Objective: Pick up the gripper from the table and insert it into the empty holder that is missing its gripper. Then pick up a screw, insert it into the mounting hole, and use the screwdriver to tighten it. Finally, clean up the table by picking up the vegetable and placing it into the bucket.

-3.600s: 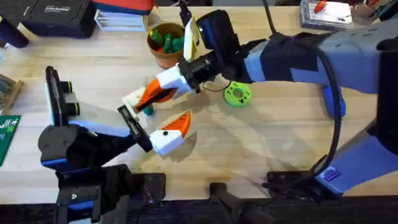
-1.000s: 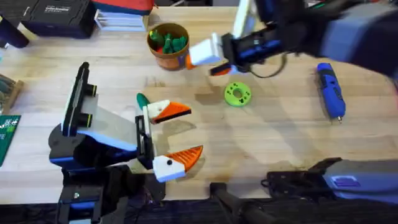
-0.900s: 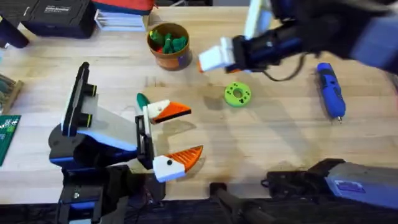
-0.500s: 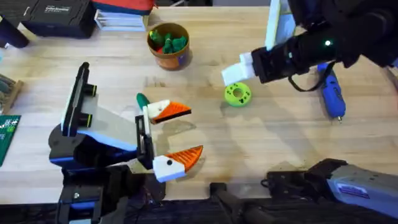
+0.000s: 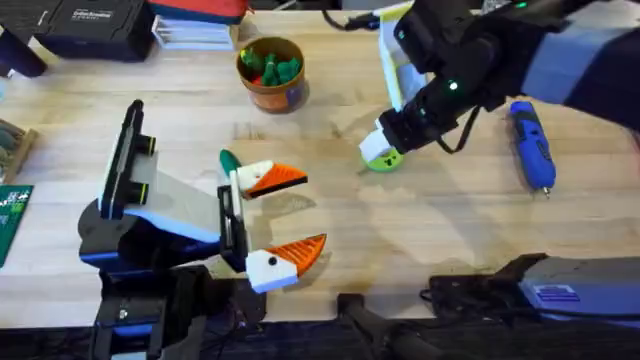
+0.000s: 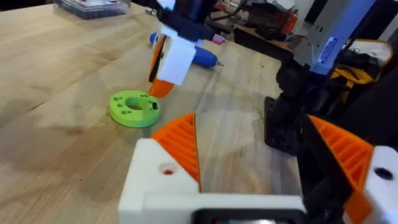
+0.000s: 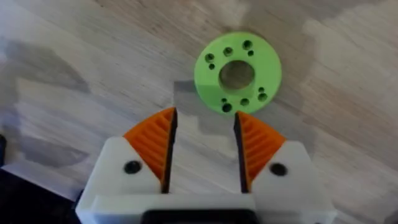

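Currently right gripper [image 7: 204,146] positioned just above lime-green round perforated disc [image 7: 237,73], fingers partly spread, nothing held.

We note pale wood-grain table [image 5: 450,230]; lime-green disc [image 7: 237,73] pierced with dark holes; right gripper [image 7: 203,140] white, pads orange and ribbed; left gripper [image 5: 276,215] same white with orange ribbed pads; dark green vegetable [image 5: 229,160] beside it; bucket [image 5: 270,72] orange-brown, blue label, green and orange toy vegetables inside; screwdriver [image 5: 530,145] bright blue; arms black and blue-grey; green circuit board [image 5: 12,222] at left edge, white markings.
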Robot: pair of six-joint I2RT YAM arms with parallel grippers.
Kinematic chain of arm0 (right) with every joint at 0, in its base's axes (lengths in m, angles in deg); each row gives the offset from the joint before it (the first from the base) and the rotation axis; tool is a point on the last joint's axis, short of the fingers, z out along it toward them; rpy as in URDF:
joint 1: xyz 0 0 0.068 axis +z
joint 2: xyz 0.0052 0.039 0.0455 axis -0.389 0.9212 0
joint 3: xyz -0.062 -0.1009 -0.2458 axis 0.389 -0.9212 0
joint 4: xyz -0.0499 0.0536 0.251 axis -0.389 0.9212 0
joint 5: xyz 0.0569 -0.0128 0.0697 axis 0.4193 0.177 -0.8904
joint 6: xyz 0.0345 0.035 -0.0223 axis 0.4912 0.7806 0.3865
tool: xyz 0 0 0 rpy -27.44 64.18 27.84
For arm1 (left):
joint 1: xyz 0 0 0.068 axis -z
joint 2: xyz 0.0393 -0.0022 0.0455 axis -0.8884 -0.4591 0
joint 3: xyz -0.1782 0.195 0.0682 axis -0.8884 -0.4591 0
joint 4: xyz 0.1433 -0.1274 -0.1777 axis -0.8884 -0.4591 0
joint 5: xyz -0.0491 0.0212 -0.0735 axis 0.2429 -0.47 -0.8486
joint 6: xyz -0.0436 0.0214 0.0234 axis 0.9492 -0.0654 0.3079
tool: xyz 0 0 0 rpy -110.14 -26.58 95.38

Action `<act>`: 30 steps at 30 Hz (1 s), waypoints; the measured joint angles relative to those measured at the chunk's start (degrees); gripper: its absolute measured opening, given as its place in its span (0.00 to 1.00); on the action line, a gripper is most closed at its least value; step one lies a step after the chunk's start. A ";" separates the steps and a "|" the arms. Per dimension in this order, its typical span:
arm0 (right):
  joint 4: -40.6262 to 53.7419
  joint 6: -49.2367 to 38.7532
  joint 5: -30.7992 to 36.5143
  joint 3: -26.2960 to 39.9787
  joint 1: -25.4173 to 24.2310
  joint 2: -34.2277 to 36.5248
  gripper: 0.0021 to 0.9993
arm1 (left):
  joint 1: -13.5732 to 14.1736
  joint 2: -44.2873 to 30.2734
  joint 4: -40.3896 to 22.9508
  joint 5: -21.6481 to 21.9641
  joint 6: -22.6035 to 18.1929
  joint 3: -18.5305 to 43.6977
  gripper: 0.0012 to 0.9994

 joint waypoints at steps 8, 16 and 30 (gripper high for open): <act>0.60 -0.09 3.65 0.00 0.04 3.13 0.39 | 0.00 0.00 0.00 0.02 -0.01 0.00 0.99; 0.35 -0.49 3.88 0.00 0.32 8.45 0.33 | 0.00 0.00 -0.02 0.00 -0.01 0.00 0.99; 2.09 -0.66 7.02 0.58 0.43 9.83 0.01 | 0.00 0.00 -0.01 -0.02 0.00 0.00 0.99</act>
